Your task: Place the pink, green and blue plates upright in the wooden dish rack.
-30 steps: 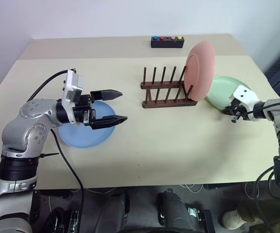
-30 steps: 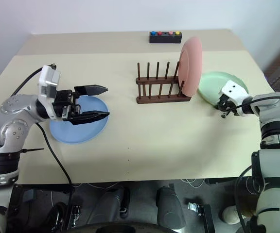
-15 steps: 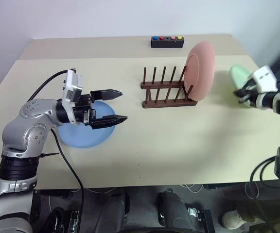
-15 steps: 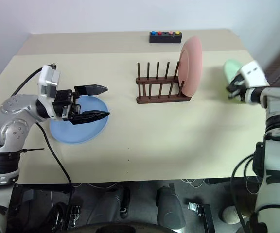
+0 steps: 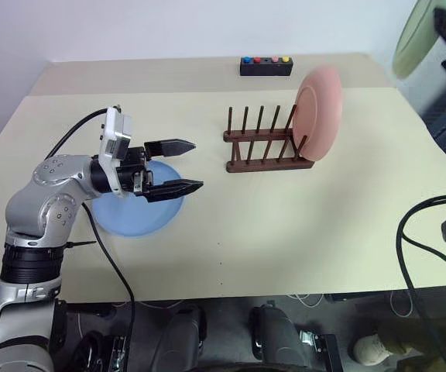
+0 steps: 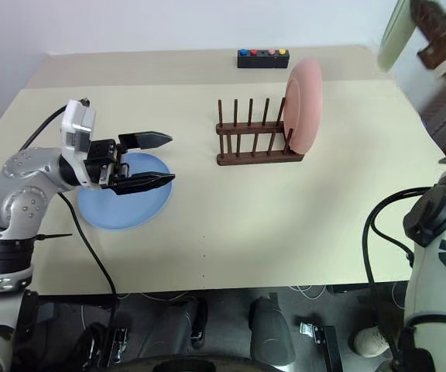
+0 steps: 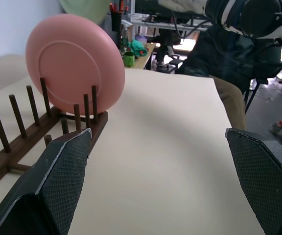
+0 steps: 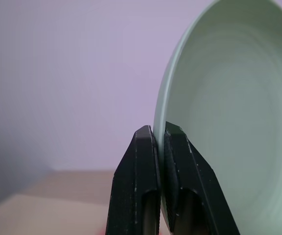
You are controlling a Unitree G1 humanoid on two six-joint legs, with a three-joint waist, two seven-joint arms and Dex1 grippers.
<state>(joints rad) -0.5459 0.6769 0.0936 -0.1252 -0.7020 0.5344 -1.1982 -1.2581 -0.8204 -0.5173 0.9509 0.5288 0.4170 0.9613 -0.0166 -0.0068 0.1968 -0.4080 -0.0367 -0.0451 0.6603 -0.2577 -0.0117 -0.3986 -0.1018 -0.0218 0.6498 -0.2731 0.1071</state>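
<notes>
Leftmost, the round blue plate [image 5: 137, 208] lies flat on the matte cream bench [image 5: 285, 225], at about 9 o'clock from the wooden dish rack [image 5: 265, 147]. Just above it hovers the left gripper [image 5: 178, 167], its fingers spread wide and holding nothing. The rack (dark brown, thin upright pegs on two rails) carries one thing: the smooth pink plate [image 5: 320, 112], standing on edge in its right-hand end slot. Up at 2 o'clock, the right gripper [image 8: 159, 134] pinches the green plate [image 8: 224, 117] by its rim, clear of the bench.
</notes>
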